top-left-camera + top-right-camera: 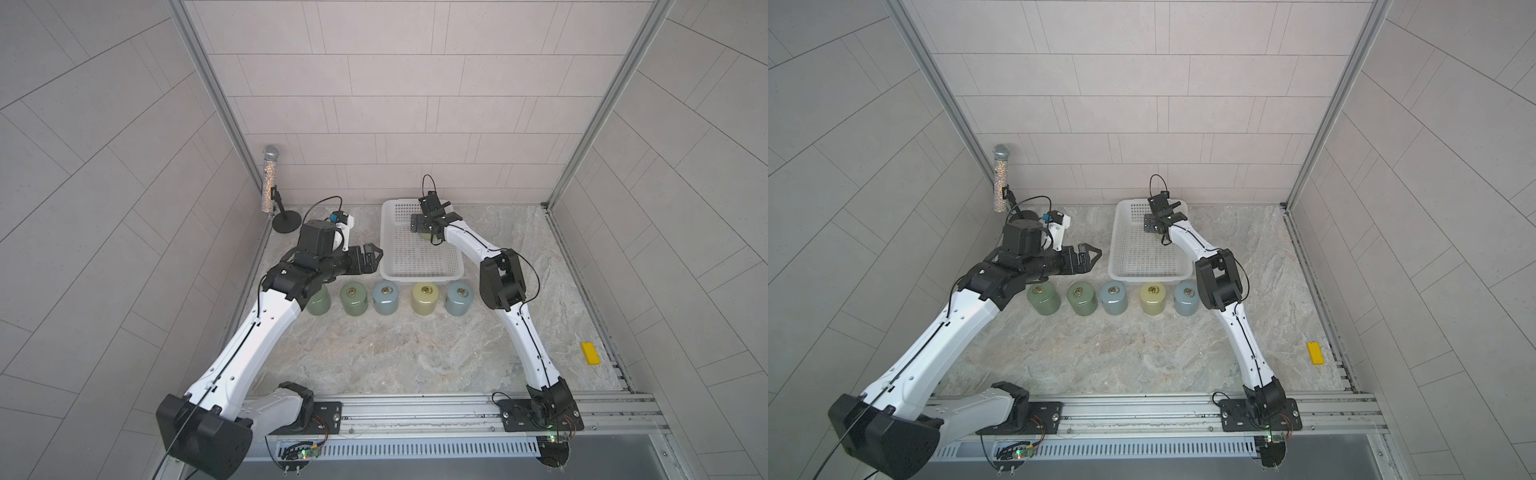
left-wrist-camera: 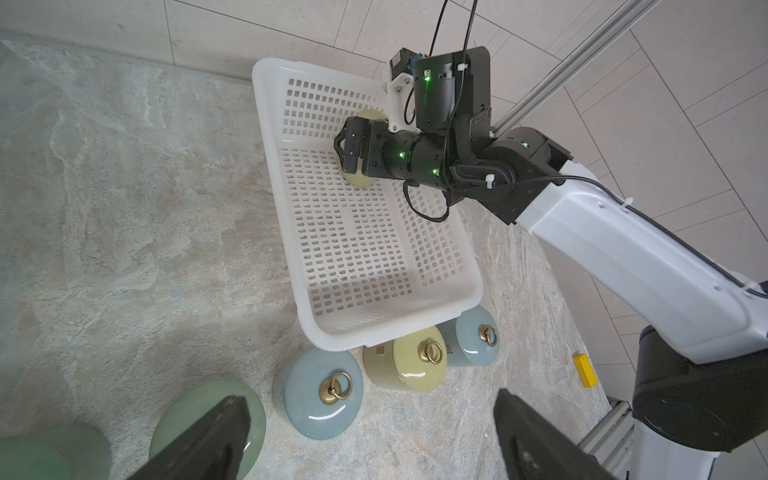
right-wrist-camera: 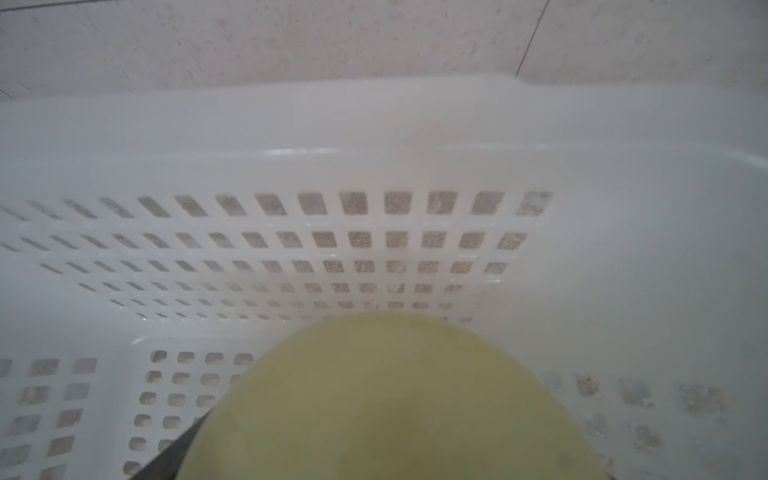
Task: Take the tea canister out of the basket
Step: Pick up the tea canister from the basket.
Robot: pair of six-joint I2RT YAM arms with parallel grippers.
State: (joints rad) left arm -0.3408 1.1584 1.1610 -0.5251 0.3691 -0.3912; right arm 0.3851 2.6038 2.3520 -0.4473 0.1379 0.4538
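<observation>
The white perforated basket (image 1: 419, 275) (image 1: 1148, 274) (image 2: 374, 336) stands at the back of the stone tabletop. In its far half sits a pale yellow-green tea canister (image 2: 359, 180) (image 3: 395, 395), mostly hidden under my right gripper (image 1: 430, 232) (image 2: 349, 149). The jaws come down on either side of it, and one dark finger (image 3: 183, 449) lies against its edge. My left gripper (image 1: 370, 257) (image 1: 1092, 255) (image 2: 372, 407) hangs open and empty left of the basket, above a row of canisters.
Several lidded canisters with brass rings stand in a row in front of the basket: green (image 1: 354, 298), green, blue (image 1: 386, 297), yellow (image 1: 425, 298), blue (image 1: 459, 299). A microphone on a stand (image 1: 271, 178) is back left. A yellow block (image 1: 591, 353) lies far right.
</observation>
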